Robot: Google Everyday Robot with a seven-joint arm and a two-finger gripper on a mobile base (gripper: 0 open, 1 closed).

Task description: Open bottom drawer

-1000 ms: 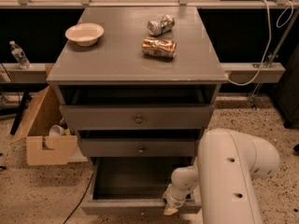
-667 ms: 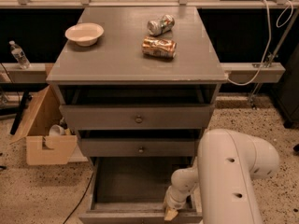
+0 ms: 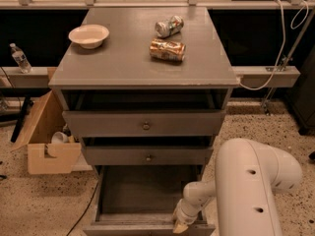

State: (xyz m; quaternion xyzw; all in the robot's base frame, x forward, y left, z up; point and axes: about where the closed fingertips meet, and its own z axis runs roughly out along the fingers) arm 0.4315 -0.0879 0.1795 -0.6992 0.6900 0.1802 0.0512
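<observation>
The grey cabinet (image 3: 142,65) has three drawers. The bottom drawer (image 3: 142,195) is pulled out towards me, and its dark empty inside shows. Its front panel runs along the bottom edge of the view and its knob is out of view. My white arm (image 3: 251,191) reaches in from the lower right. My gripper (image 3: 180,225) sits at the top edge of the bottom drawer's front panel, right of centre. The middle drawer (image 3: 147,156) and the top drawer (image 3: 145,124) stand slightly ajar, each with a round knob.
On the cabinet top are a white bowl (image 3: 88,35), a crushed silver can (image 3: 169,25) and a brown can (image 3: 167,49) on its side. An open cardboard box (image 3: 44,136) stands on the floor at the left. A water bottle (image 3: 19,58) stands on a ledge.
The bottom drawer has slid further out towards me, and my gripper has moved back with its front panel.
</observation>
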